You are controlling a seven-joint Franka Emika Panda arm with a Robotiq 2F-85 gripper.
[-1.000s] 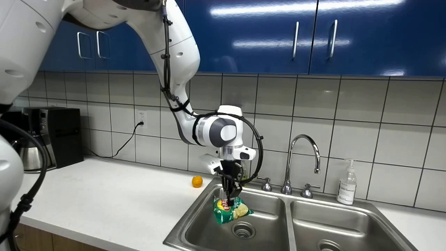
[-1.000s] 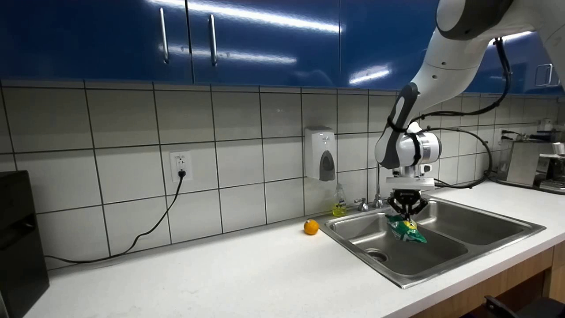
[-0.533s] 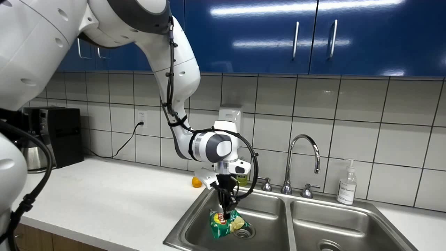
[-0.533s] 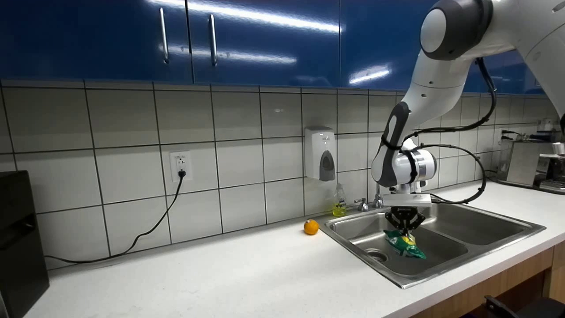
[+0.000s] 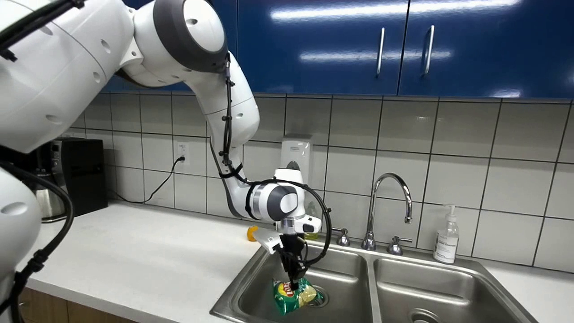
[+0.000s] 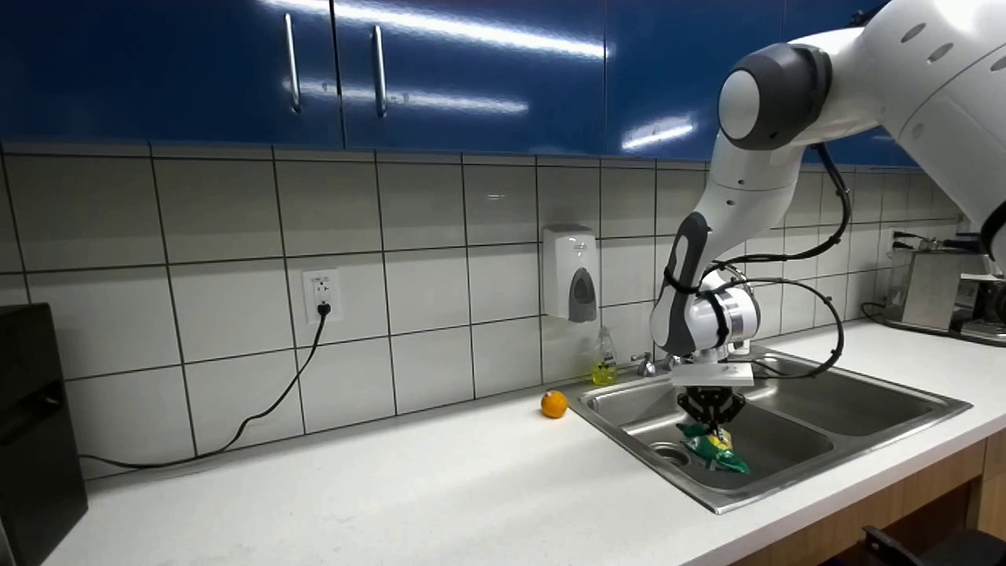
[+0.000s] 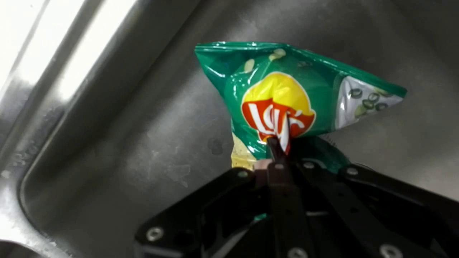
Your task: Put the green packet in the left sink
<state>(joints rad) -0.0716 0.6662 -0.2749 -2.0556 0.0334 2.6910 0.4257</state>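
The glossy, pillow-shaped green packet (image 7: 287, 95), creased where the black jaws pinch it, is low in the grey steel left basin (image 5: 346, 301); if it touches bottom, I cannot tell. Placing is in hand, I judge; next it needs gentle release. Smooth white worktop (image 5: 148, 255) lies beside.

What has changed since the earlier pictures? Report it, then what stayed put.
The gripper has moved down, carrying the green packet lower into the left basin; both exterior views show the drop. Nothing was newly grasped or let go: the gripper is still closed on the packet. Whether it has touched bottom is unclear. The orange, faucet and soap pump bottle stayed where they were.
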